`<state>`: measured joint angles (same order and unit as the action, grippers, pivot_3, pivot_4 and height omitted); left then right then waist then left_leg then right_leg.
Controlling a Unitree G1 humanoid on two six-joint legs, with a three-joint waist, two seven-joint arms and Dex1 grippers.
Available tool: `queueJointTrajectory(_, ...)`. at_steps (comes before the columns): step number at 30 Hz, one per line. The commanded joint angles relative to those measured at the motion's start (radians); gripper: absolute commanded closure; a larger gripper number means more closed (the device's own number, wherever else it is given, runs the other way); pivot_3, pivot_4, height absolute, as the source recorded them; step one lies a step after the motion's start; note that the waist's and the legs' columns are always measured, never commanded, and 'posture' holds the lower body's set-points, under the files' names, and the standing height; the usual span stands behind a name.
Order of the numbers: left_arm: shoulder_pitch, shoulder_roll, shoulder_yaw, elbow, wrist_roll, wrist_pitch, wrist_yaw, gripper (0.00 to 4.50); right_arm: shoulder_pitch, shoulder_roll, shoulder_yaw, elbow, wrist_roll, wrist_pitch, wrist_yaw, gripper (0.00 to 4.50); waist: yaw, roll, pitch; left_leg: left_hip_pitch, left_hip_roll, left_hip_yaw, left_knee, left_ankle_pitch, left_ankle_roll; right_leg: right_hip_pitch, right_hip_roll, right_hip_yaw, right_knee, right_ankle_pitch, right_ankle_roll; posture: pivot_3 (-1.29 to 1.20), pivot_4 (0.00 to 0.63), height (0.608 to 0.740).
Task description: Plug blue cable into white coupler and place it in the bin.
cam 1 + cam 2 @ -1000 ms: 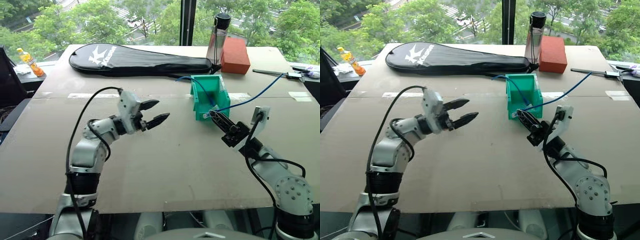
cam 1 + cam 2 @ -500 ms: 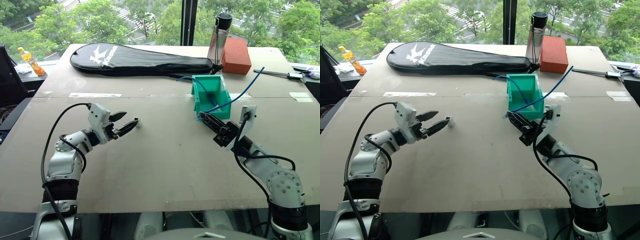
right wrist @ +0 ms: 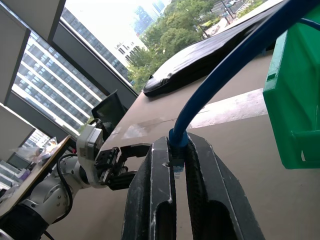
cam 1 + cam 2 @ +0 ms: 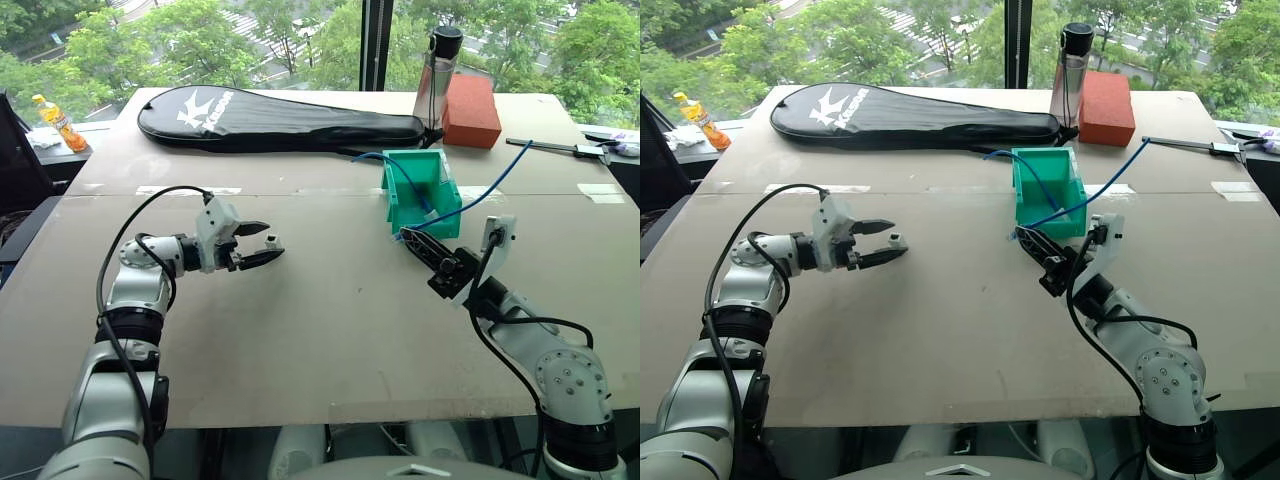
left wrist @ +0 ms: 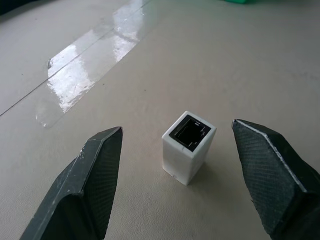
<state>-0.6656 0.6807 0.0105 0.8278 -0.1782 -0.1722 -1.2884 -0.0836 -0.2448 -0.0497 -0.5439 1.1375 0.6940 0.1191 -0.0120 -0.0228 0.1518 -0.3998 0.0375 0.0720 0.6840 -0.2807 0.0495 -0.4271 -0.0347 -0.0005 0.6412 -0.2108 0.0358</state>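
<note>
The white coupler (image 5: 188,146) stands on end on the table, dark socket up, between the fingers of my open left gripper (image 5: 176,131), and touches neither. In the head views it sits at the left gripper's (image 4: 262,248) tips, as a small white block (image 4: 896,238). My right gripper (image 4: 408,238) is shut on the blue cable (image 4: 480,190) just behind its pale plug (image 3: 177,161), close to the front of the teal bin (image 4: 392,192). The cable runs back to the right over the table. A second blue cable (image 4: 395,168) hangs into the bin.
A black racket bag (image 4: 280,118) lies along the far side. A red-brown block (image 4: 470,108) and a bottle (image 4: 436,80) stand behind the bin. A thin tool (image 4: 560,149) lies at the far right. Shiny tape strips (image 5: 85,75) cross the table.
My left gripper has come down and to the left, from above the table's middle to the coupler, staying open. The right gripper has moved a little to the left with the cable.
</note>
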Motion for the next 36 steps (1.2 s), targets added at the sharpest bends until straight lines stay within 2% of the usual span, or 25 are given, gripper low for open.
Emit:
queueJointTrajectory(1, -0.052, 0.011, -0.006, 0.072, 0.033, -0.080, -0.021, 0.94, 0.007, -0.006, -0.020, -0.059, 0.016, -0.011, -0.008, 4.50, 0.000, 0.000, 0.000, 0.000, 0.000, 0.000, 0.000, 0.000, 0.000, 0.000, 0.000, 0.000, 0.000, 0.000, 0.000, 0.00, 0.150, 0.740)
queueJointTrajectory(20, -0.119, 0.010, -0.020, 0.190, 0.096, -0.177, -0.065, 0.94, 0.032, -0.018, -0.024, -0.086, 0.027, -0.011, -0.027, 4.50, 0.000, 0.000, 0.000, 0.000, 0.000, 0.000, 0.000, 0.000, 0.000, 0.000, 0.000, 0.000, 0.000, 0.000, 0.000, 0.00, 0.150, 0.740)
queueJointTrajectory(23, -0.117, 0.007, -0.018, 0.195, 0.102, -0.189, -0.063, 1.77, 0.035, -0.021, -0.023, -0.089, 0.029, -0.011, -0.030, 4.50, 0.000, 0.000, 0.000, 0.000, 0.000, 0.000, 0.000, 0.000, 0.000, 0.000, 0.000, 0.000, 0.000, 0.000, 0.000, 0.00, 0.150, 0.740)
queueJointTrajectory(27, -0.114, 0.002, -0.009, 0.194, 0.094, -0.189, -0.068, 3.75, 0.038, -0.023, -0.022, -0.089, 0.028, -0.013, -0.031, 4.50, 0.000, 0.000, 0.000, 0.000, 0.000, 0.000, 0.000, 0.000, 0.000, 0.000, 0.000, 0.000, 0.000, 0.000, 0.000, 0.00, 0.150, 0.740)
queueJointTrajectory(28, -0.111, 0.000, -0.008, 0.191, 0.090, -0.188, -0.072, 3.99, 0.037, -0.024, -0.021, -0.087, 0.027, -0.013, -0.030, 4.50, 0.000, 0.000, 0.000, 0.000, 0.000, 0.000, 0.000, 0.000, 0.000, 0.000, 0.000, 0.000, 0.000, 0.000, 0.000, 0.00, 0.150, 0.740)
queueJointTrajectory(36, -0.053, -0.016, 0.009, 0.063, 0.029, -0.115, -0.108, 4.12, 0.031, -0.044, -0.029, -0.084, 0.013, -0.013, -0.017, 4.50, 0.000, 0.000, 0.000, 0.000, 0.000, 0.000, 0.000, 0.000, 0.000, 0.000, 0.000, 0.000, 0.000, 0.000, 0.000, 0.00, 0.150, 0.740)
